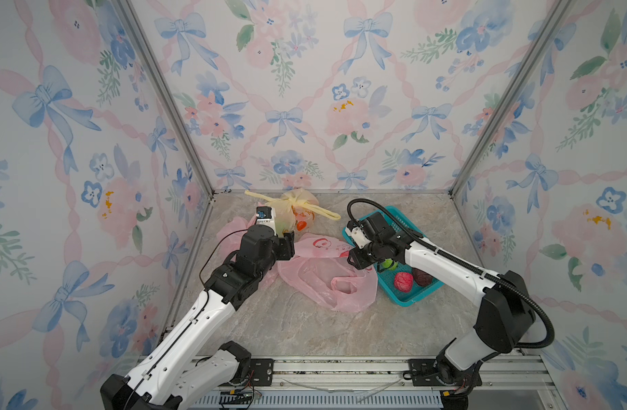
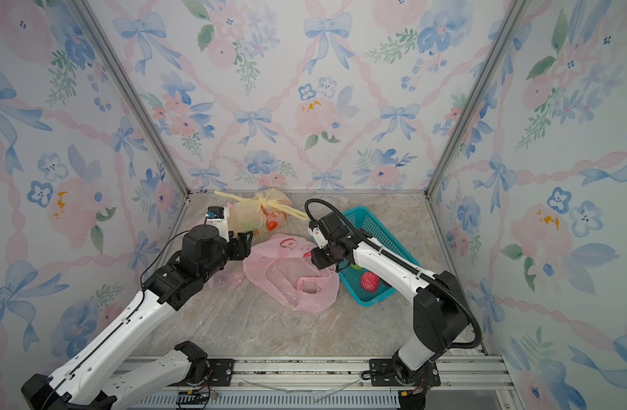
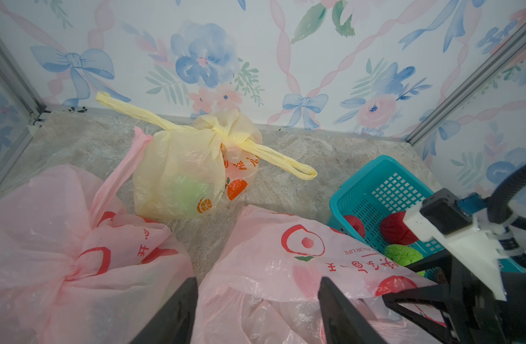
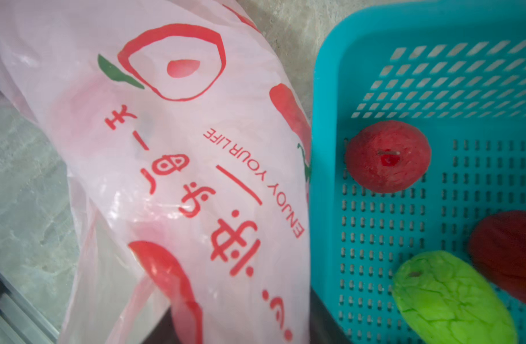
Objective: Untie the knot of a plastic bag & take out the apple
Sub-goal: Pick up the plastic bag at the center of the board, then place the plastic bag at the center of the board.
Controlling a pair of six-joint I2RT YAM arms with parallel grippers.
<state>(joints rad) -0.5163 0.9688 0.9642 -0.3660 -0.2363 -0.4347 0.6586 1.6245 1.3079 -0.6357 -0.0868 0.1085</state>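
Left gripper gapes empty above the loose pink bag (right gripper at its edge, grip unclear).

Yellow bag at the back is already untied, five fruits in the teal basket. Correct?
Not quite. The yellow bag is knotted shut: the left wrist view shows its knot pulled tight, both handles sticking out. The rest stands: the teal basket holds a red fruit, a dark red fruit, a green fruit, a pinkish-red fruit and a dark brown fruit.
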